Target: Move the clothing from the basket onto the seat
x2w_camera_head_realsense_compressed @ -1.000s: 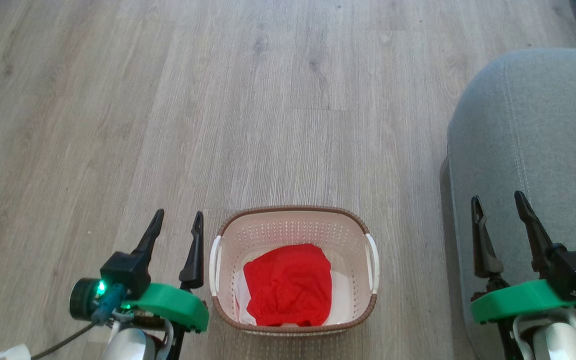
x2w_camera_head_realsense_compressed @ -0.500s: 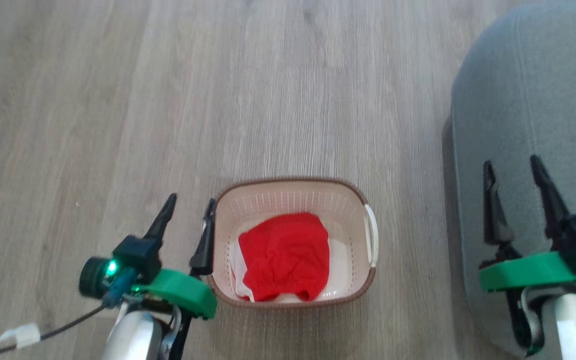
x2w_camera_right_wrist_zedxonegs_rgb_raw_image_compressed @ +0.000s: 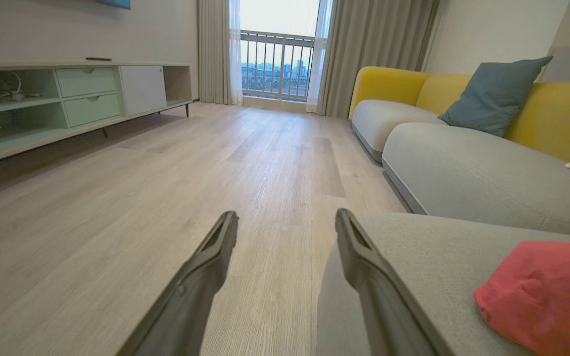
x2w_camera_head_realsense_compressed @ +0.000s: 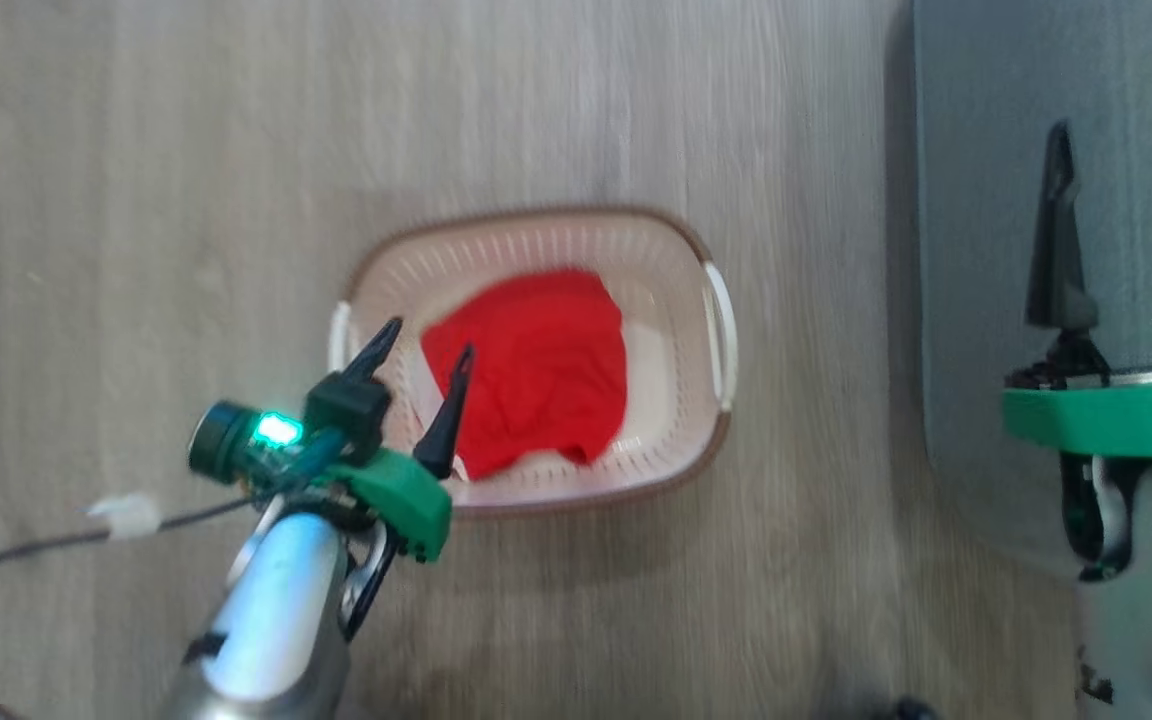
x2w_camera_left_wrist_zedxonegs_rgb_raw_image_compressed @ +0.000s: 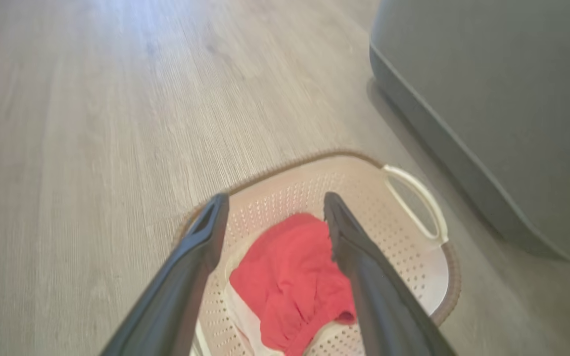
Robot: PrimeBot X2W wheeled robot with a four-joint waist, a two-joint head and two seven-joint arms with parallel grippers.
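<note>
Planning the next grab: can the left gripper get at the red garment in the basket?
Probably yes. The left gripper hangs open above the basket, the red garment lies uncovered inside, and nothing stands between.

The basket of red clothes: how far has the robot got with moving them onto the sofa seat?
Done: one crumpled red fabric garment lies on the grey-green upholstered seat cushion. In hand: nothing is gripped; the left gripper hovers over the cream perforated plastic basket, jaws open. Left: another red garment lies inside, waiting to be picked up and carried over.
</note>
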